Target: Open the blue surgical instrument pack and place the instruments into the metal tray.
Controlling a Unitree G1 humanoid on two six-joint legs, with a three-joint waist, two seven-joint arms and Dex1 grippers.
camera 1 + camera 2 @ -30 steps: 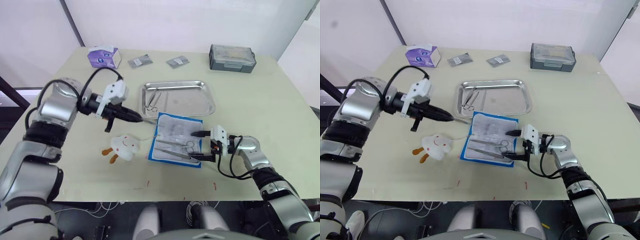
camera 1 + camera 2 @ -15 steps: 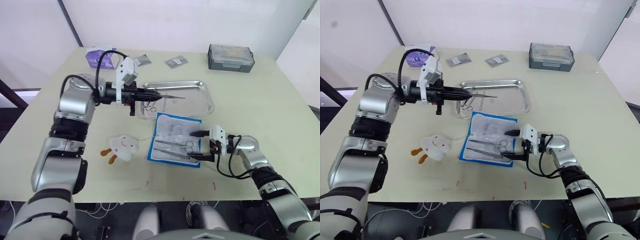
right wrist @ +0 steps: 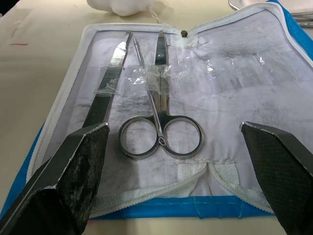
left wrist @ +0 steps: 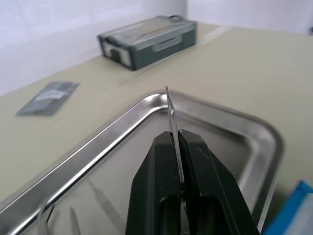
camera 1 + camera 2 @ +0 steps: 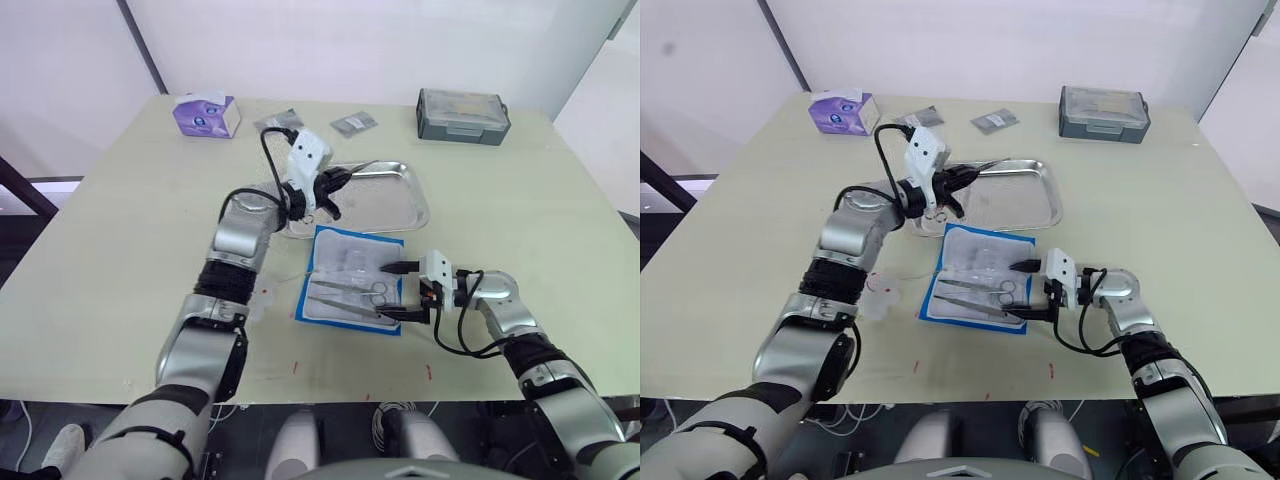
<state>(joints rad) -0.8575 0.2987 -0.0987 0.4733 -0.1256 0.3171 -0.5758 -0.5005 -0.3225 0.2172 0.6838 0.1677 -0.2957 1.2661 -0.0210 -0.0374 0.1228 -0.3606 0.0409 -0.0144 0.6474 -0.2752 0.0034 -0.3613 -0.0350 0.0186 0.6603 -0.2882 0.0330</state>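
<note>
L gripper [image 4: 180, 147]: I've got it over the metal tray [image 5: 412, 210], fingers pinched tight on a thin silver instrument [image 4: 172, 115] w/ the tip poking out past them.
R gripper [image 5: 397, 291]: parked at the near right edge of the pack, fingers spread wide, nothing in them.
Table [image 5: 540, 200]: pale yellow-green, everything sits on it.
Tray: middle of table, a few thin tools [image 5: 310, 200] already lying in its left part.
Blue pack [image 5: 352, 281]: open flat, just in front of the tray, clear-pocket lining up.
Still in pack: ring-handled scissors [image 3: 159, 129] and flat tweezers [image 3: 110, 85], side by side.
Grey box [image 5: 463, 103]: far right.
Tissue box [image 5: 205, 114]: far left.
</note>
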